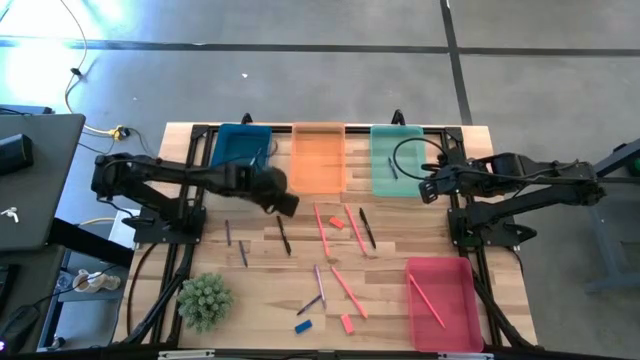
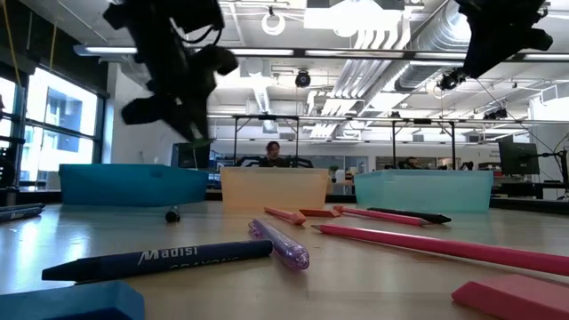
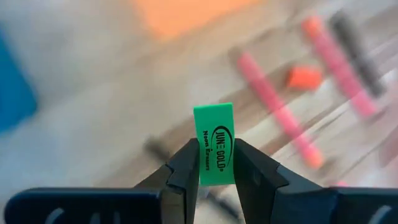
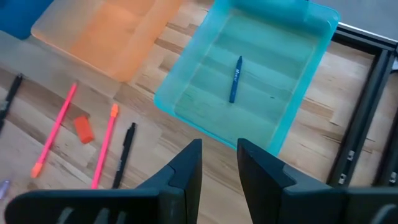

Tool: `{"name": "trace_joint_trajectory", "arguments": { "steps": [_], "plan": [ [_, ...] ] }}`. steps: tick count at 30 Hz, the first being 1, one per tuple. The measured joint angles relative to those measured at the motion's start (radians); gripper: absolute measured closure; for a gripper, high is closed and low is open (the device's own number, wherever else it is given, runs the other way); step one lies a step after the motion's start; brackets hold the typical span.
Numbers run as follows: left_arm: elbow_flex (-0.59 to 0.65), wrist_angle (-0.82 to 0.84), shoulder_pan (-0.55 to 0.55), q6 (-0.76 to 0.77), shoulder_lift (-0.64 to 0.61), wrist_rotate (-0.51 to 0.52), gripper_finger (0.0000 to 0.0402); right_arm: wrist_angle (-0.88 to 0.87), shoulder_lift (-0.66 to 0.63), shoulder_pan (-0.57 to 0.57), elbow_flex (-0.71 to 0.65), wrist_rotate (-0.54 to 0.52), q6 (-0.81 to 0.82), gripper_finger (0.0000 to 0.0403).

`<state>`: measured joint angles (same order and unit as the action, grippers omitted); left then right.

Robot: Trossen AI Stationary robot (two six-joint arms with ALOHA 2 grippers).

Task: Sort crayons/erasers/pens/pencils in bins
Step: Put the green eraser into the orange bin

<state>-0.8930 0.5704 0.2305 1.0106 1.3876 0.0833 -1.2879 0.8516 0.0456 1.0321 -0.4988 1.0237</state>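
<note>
- Seen from above: wooden table [image 1: 260,270] with four bins, blue bin [image 1: 240,145], orange bin [image 1: 319,157] and teal bin [image 1: 397,160] in a row at 12 o'clock, pink-red bin [image 1: 444,303] at 4 o'clock.
- Left gripper [image 3: 216,163] raised over the table between the blue and orange bins, about 11 o'clock from centre, fingers clamped on an upright green eraser [image 3: 214,144] printed with dark lettering.
- Right gripper [image 4: 219,163] poised above the near edge of the teal bin, at 1 o'clock; fingers parted by a narrow gap, nothing between them.
- Inside the teal bin, one blue crayon [image 4: 236,79].
- Inside the pink-red bin, one pink pencil [image 1: 427,301].
- Scattered mid-table: pink pencils [image 1: 349,291], black pens [image 1: 367,227], purple pen [image 1: 320,284], small orange-red eraser [image 1: 336,222] near centre.
- At 6 o'clock near the table's front edge: blue eraser [image 1: 303,326] and, just beside it, pink-red eraser [image 1: 346,323].
- Green spiky plant [image 1: 205,300] at 8 o'clock.
- Low angle: dark blue crayon [image 2: 156,260] in the foreground, a person [image 2: 272,154] seated in the room beyond the orange bin.
</note>
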Motion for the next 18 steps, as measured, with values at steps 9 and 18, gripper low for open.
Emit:
{"name": "trace_joint_trajectory", "arguments": {
  "steps": [9, 18],
  "plan": [
    [-0.012, -0.356, 0.177, -0.223, 0.001, -0.079, 0.0323, 0.039, 0.006, 0.0, 0.0, -0.004, -0.002, 0.0309],
    [-0.012, -0.601, 0.316, -0.298, 0.044, -0.177, 0.0323, 0.055, 0.057, 0.0, 0.0, -0.005, -0.003, 0.0309]
  ]
}}
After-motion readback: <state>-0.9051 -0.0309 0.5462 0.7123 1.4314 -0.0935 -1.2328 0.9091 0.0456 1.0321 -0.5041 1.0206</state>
